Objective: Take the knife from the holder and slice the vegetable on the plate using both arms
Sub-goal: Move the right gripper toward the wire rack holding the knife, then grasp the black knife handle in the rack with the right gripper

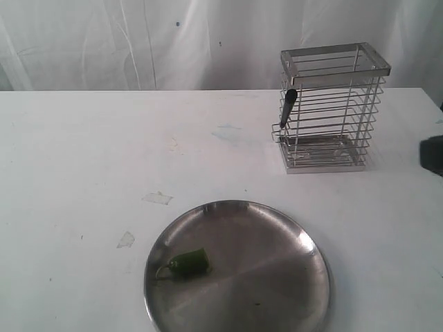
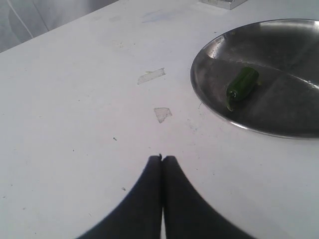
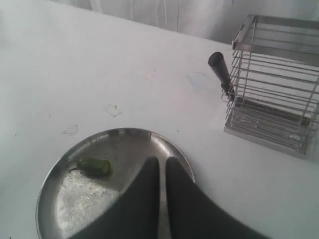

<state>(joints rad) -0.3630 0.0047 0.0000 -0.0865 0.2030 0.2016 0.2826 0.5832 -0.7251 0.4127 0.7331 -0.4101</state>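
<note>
We judge the task to be at its first step: the knife point(image 3: 221, 72) sits in the holder point(image 3: 279, 84), and no cut shows on the vegetable point(image 3: 93, 167).

**Step in hand.** Knife retrieval has not begun. The black handle pokes out through the wire side of the holder at a tilt, and the blade points steeply down in line with it. The vegetable lies whole on the plate point(image 3: 55, 185), near its rim.

**End effectors.**
- Right gripper point(image 3: 162, 162): fingers pressed almost together, only a thin slit between them. It holds nothing and touches nothing. It hangs high up, off to the right of the plate; the holder and the knife handle lie ahead of it and well off to one side; the vegetable lies beside it on the opposite side.
- Left gripper point(image 2: 161, 158): fingers together, tips meeting. It holds nothing. It hovers over the bare white table point(image 2: 75, 124), with the plate point(image 2: 209, 104) and the vegetable point(image 2: 242, 85) ahead and to one side, well apart from the fingertips.

**Next move, as we judge it.**
1. The right gripper, being nearer the holder, should spread its fingers wide.
2. It should travel to the handle and align with its tilt.
3. It must draw the blade out through the wires without dragging the light basket along.
4. The left gripper should approach the vegetable to steady it for slicing.
</note>
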